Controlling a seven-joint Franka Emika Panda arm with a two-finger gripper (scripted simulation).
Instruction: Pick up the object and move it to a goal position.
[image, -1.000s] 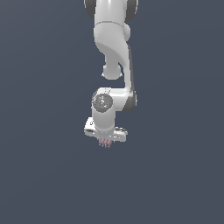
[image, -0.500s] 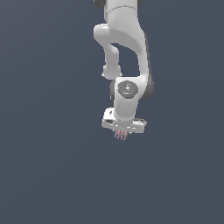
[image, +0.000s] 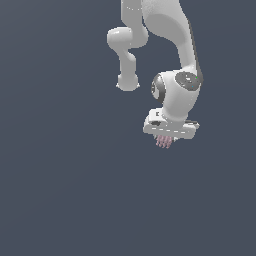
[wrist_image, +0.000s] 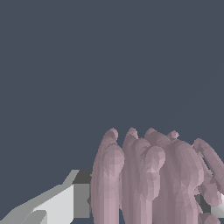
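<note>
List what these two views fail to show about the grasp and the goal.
- Exterior view: the white gripper hides its fingertips and most of the dusty-pink ribbed block; contact unreadable.
- Wrist view: the block fills the foreground, cut by the frame edge, hiding one finger.
- Either view: no goal marker or surface.

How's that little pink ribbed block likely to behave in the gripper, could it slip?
The pink block looks tiny beside the gripper, so probably light. Its wavy, rounded slats offer uneven contact, so it might twist or slip. It seems stiff.

object (wrist_image: 148, 179) cropped in wrist view, gripper (image: 165, 142) fingertips hidden
</note>
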